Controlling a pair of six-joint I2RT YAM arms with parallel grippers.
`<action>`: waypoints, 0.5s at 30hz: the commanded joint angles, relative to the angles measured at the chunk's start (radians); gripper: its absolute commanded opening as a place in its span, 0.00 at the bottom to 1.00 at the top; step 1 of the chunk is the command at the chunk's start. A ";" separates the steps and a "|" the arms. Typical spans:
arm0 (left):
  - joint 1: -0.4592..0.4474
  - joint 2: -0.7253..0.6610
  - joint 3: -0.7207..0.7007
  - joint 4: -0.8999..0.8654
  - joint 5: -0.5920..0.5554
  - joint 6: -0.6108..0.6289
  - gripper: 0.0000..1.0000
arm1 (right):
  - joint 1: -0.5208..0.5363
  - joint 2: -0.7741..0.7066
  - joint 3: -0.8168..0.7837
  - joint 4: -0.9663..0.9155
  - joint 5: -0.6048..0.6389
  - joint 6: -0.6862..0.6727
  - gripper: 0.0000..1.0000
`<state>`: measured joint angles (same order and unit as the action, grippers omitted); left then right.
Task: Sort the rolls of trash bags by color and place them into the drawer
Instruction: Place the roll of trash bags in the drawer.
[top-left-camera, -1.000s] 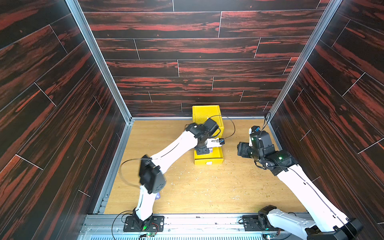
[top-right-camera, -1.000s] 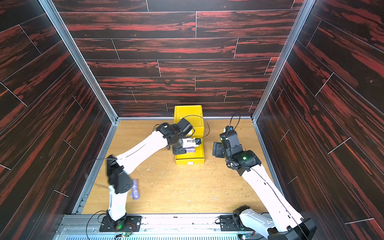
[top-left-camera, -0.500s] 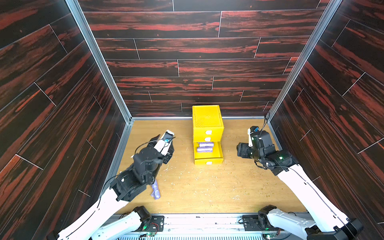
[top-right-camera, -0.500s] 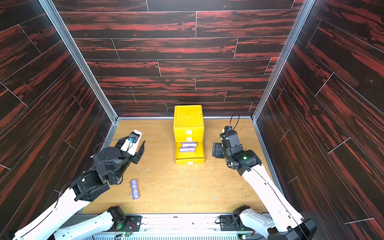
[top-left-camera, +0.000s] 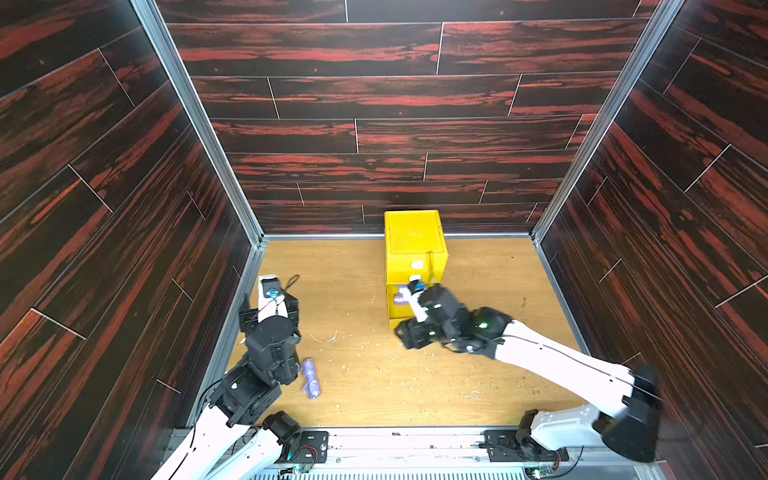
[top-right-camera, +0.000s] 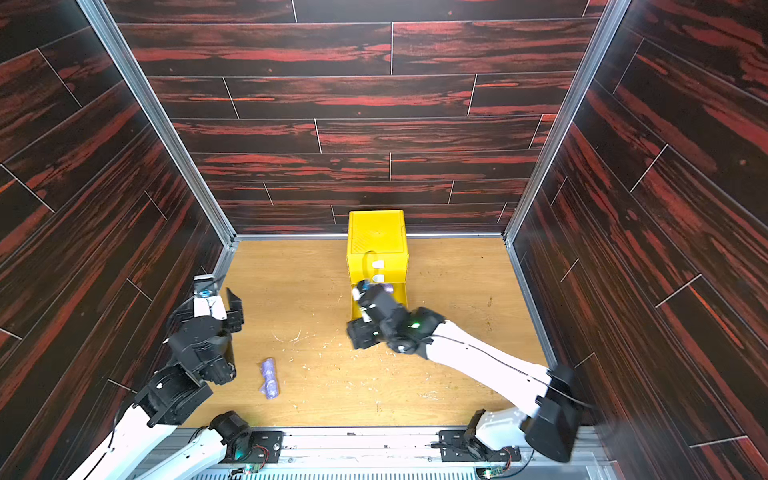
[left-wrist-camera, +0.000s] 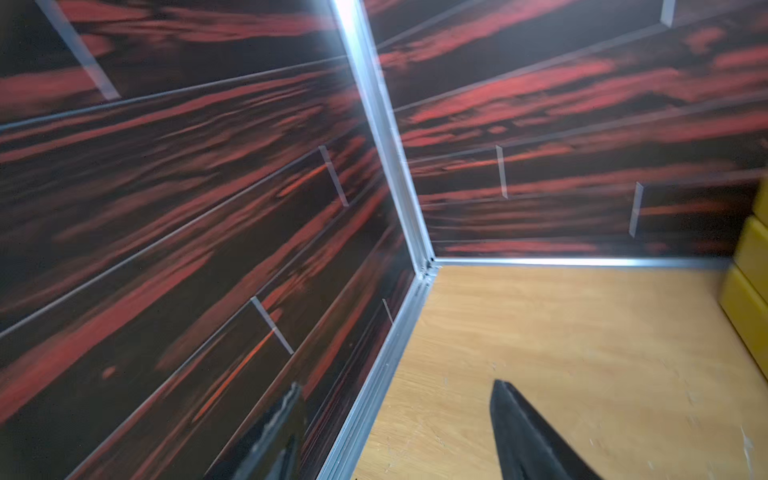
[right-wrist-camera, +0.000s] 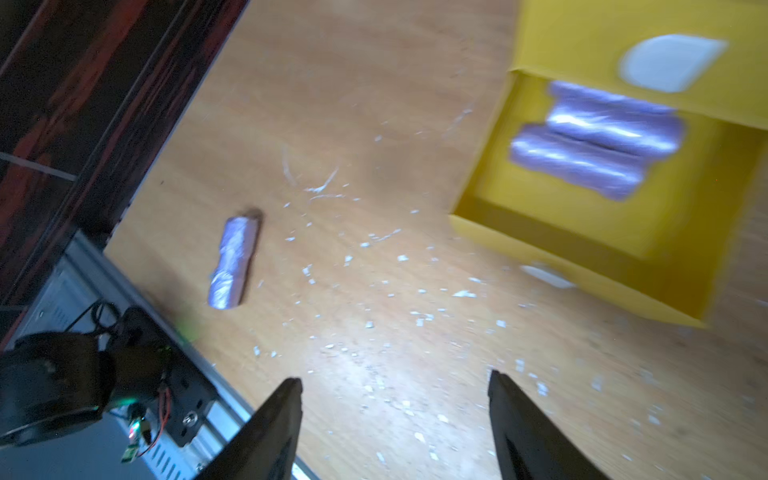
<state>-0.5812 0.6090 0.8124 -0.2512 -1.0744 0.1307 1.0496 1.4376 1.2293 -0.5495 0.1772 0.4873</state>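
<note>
Scuffed wooden floor (top-left-camera: 395, 395), crinkled lilac roll (top-left-camera: 311, 379), boxy yellow drawer (top-left-camera: 415, 245)

Left arm (top-left-camera: 208, 436) is folded up by the left edge of the table (top-left-camera: 357, 266). Its wrist is tipped up so the left gripper (left-wrist-camera: 397, 384) aims at the far left corner, jaws spread wide with nothing between them. Right arm (top-left-camera: 557, 361) stretches low from the near right corner toward the middle, right gripper (right-wrist-camera: 395, 376) angled down, jaws apart and empty too.
</note>
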 joint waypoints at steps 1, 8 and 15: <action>0.026 0.015 0.036 -0.010 -0.082 -0.060 0.74 | 0.100 0.120 0.070 0.072 0.015 0.062 0.75; 0.120 0.045 0.102 -0.128 -0.124 -0.140 0.73 | 0.243 0.392 0.233 0.193 -0.104 0.122 0.74; 0.194 0.018 0.066 -0.162 -0.040 -0.188 0.73 | 0.277 0.595 0.395 0.194 -0.147 0.158 0.75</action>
<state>-0.3985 0.6495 0.8913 -0.3786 -1.1435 -0.0185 1.3281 1.9831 1.5780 -0.3672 0.0624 0.6117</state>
